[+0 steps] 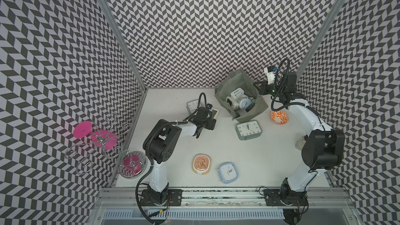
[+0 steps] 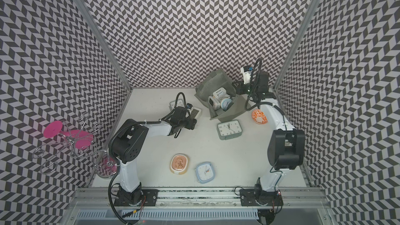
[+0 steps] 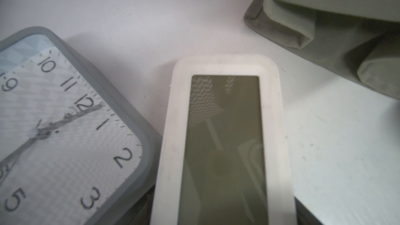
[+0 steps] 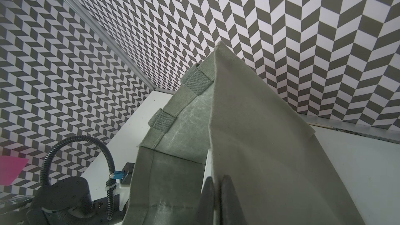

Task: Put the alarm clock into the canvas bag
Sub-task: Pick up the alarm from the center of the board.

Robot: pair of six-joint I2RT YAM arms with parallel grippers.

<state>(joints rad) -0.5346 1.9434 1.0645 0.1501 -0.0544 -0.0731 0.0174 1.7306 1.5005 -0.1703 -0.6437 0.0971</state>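
A white alarm clock (image 3: pixel 223 126) with a blank grey screen lies flat on the table, partly hidden under my left wrist in a top view (image 1: pixel 215 113). My left gripper (image 3: pixel 223 215) straddles it, one dark finger (image 3: pixel 142 208) against each long side. The grey-green canvas bag (image 1: pixel 240 81) stands open at the back right with several clocks inside. My right gripper (image 4: pixel 217 200) is shut on the bag's side wall (image 4: pixel 270 148) near the rim and holds it up.
A grey square clock (image 3: pixel 65 137) lies right beside the white one. Nearer the front lie a grey-green rectangular clock (image 1: pixel 249 129), a blue clock (image 1: pixel 228 173) and a tan clock (image 1: pixel 201 163). An orange-patterned bowl (image 1: pixel 279 116) sits by the right arm. A wire stand (image 1: pixel 97 139) is far left.
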